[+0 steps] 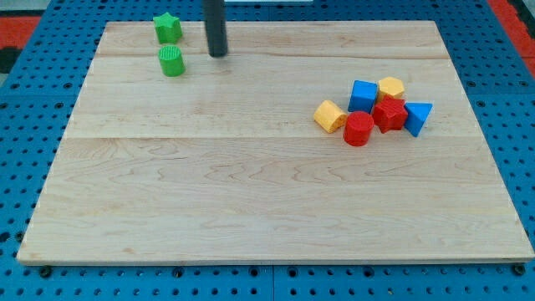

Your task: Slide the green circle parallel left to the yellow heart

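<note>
The green circle [172,61] lies near the view's top left on the wooden board. A green star [167,28] sits just above it. My tip [218,54] rests on the board a little to the right of the green circle, not touching it. A yellow heart-like block [330,115] lies at the left end of a cluster at the view's right. Another yellow block [391,87] sits at the cluster's top.
The cluster at the right also holds a blue cube [364,94], a red star [389,113], a red cylinder [359,128] and a blue triangle [418,117]. The wooden board [251,201] lies on a blue pegboard.
</note>
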Available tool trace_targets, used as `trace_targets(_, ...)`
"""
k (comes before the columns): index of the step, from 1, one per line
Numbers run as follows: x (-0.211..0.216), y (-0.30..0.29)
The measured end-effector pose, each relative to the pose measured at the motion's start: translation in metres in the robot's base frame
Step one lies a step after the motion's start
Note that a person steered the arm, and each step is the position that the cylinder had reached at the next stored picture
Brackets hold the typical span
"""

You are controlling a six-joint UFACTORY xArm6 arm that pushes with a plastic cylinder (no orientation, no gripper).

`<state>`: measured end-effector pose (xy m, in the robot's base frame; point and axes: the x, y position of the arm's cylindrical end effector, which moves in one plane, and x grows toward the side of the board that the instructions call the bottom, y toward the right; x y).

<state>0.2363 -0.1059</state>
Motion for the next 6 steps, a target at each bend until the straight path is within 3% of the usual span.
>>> trace_targets(1, 0.016, -0.080)
trace_targets(2, 0.087, -0.023)
trace_targets(3, 0.106, 0.031)
trace_targets(5, 0.180, 0.045)
trace_targets(6, 0.191, 0.116)
